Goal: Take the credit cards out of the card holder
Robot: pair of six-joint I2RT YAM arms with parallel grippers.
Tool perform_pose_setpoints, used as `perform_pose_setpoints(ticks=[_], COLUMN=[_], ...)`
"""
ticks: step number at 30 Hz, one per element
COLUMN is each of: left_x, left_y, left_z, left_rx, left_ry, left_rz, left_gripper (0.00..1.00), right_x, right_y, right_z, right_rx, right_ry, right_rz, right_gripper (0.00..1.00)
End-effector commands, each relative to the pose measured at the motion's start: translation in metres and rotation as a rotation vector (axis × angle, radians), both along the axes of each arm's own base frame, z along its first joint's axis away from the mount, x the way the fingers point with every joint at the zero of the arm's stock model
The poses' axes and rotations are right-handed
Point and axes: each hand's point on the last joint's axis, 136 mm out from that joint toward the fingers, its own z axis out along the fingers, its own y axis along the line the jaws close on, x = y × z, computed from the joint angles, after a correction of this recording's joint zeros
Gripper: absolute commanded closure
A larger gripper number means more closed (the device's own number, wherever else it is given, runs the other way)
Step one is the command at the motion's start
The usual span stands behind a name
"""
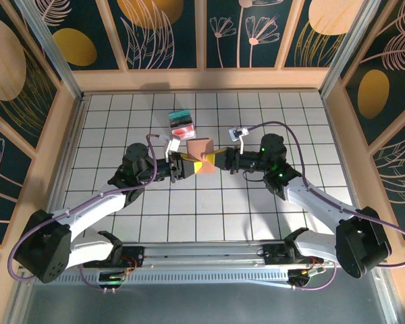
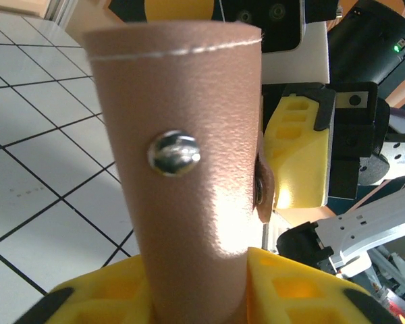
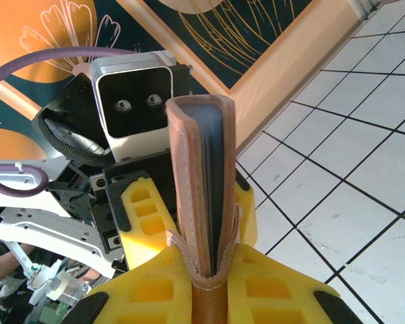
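White tiles cover the table (image 1: 310,121). Over its middle the left gripper (image 1: 187,166) and right gripper (image 1: 217,160) each pinch the tan-pink card holder (image 1: 201,150) from opposite sides, jaws closed against the leather. A coloured box (image 1: 182,123) sits just behind. The left wrist view shows the holder's stitched outer face and metal snap (image 2: 174,152); the right wrist view shows its folded edge and grey-blue lining (image 3: 214,169).

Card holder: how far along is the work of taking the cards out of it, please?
Done: the card holder is raised off the table. In hand: the left pincer and the right pincer both clamp it from opposite sides, and it is folded, with grey-blue lining showing at its edge. Left: opening it and drawing out every card.
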Motion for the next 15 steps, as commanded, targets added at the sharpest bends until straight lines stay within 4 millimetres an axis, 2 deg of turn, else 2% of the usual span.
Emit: perform_pose_setpoints(ticks=[1,3,5,7,8,11,15], left_x=[-0.003,-0.001,0.003,0.010,0.014,0.030,0.052], left_y=[0.002,0.001,0.001,0.003,0.004,0.012,0.025], left_z=[0.004,0.004,0.002,0.000,-0.004,-0.012,-0.024], left_rx=[-0.010,-0.003,0.009,0.038,0.062,0.140,0.218], left_ry=[-0.037,-0.032,-0.030,-0.031,-0.029,-0.033,-0.029], left_rz=[-0.016,-0.010,0.006,0.044,0.068,0.168,0.307], left_gripper=[0.80,0.87,0.90,0.91,0.92,0.97,0.99], right_x=[-0.001,0.002,0.006,0.012,0.016,0.038,0.068], right_y=[0.004,0.004,0.004,0.003,0.001,-0.011,-0.038], right_z=[0.027,0.026,0.025,0.023,0.023,0.020,0.012], right_rx=[0.056,0.053,0.042,0.021,0.008,-0.045,-0.153], right_ry=[-0.076,-0.068,-0.060,-0.049,-0.046,-0.019,0.030], right_rz=[0.024,0.017,0.001,-0.037,-0.070,-0.230,-0.498], right_gripper=[0.89,0.88,0.84,0.68,0.66,0.55,0.52])
